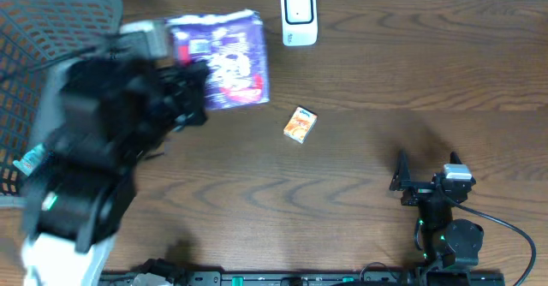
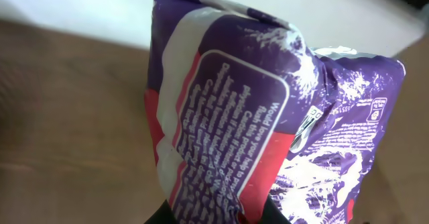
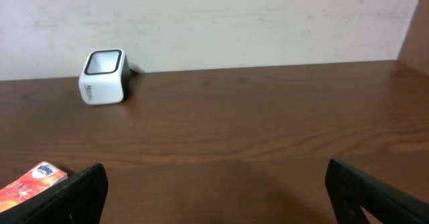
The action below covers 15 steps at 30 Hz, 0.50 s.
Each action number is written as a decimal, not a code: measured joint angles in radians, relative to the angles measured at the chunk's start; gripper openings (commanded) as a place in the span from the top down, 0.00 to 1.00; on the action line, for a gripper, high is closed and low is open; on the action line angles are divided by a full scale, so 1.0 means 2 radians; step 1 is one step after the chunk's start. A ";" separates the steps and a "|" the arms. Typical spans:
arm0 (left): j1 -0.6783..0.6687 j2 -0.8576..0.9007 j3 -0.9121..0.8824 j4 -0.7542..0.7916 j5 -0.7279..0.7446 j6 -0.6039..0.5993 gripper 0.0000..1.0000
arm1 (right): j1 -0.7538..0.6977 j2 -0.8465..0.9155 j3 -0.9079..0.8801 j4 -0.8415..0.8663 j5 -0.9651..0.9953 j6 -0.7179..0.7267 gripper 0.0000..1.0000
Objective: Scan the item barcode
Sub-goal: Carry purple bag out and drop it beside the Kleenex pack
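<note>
One crinkly purple plastic packet, glossy with a red panel of white print, sits clamped in the left pincer over the wood-grain desk. Ahead of the right pincer, spread wide and empty, lies a small orange carton, then a boxy white scanner.

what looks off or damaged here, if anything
Only minor things. The purple packet, pinched in the left gripper, is creased and crumpled near its top edge. The small orange box lies at a skewed angle. Nothing looks spilled or torn.
</note>
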 measured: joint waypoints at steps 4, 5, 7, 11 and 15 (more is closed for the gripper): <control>-0.024 0.073 -0.001 0.000 0.000 0.000 0.92 | 0.000 0.000 0.000 0.000 0.000 0.000 0.01; -0.031 0.096 -0.002 0.000 0.000 0.000 0.93 | 0.000 0.000 0.000 0.000 0.000 0.000 0.01; -0.043 0.136 -0.002 0.000 0.000 0.000 0.93 | 0.000 0.000 0.000 0.000 0.000 0.000 0.01; -0.064 0.216 -0.003 0.002 0.000 -0.014 0.93 | 0.000 0.000 0.000 0.000 0.000 0.000 0.01; -0.083 0.304 -0.003 0.023 0.003 -0.040 0.93 | 0.000 0.000 0.000 0.000 0.000 0.000 0.01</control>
